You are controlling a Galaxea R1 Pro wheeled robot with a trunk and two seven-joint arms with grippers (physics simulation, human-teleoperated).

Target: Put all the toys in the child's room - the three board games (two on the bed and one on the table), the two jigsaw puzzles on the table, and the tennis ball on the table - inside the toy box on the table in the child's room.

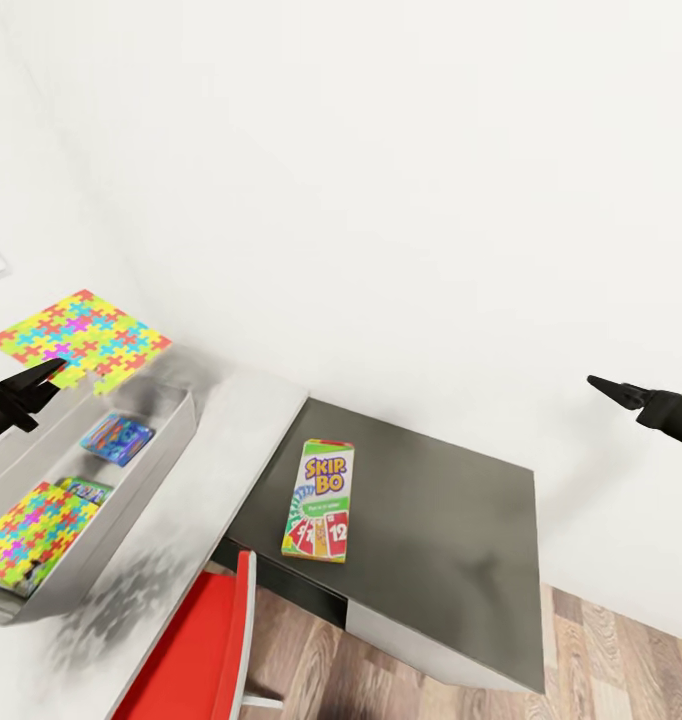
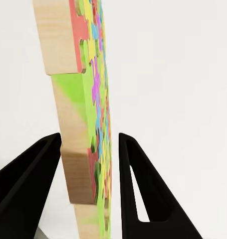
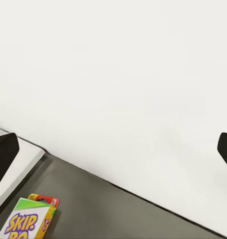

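My left gripper (image 1: 43,376) is shut on the edge of a multicoloured jigsaw puzzle (image 1: 81,335), holding it in the air above the far end of the grey toy box (image 1: 146,470). In the left wrist view the puzzle (image 2: 86,124) stands edge-on between the black fingers (image 2: 41,169). Inside the box lie a second jigsaw puzzle (image 1: 26,530), a blue board game (image 1: 116,438) and part of another box (image 1: 83,490). A Skip-Bo board game (image 1: 319,498) lies flat on the dark table (image 1: 431,530). My right gripper (image 1: 606,385) hangs open, high to the right of the table, with nothing in it.
The toy box rests on a pale grey tabletop (image 1: 251,420) that adjoins the dark table. A red chair (image 1: 196,650) stands at the table's front edge. A white wall rises right behind both tables, and wooden floor (image 1: 601,660) shows at the lower right.
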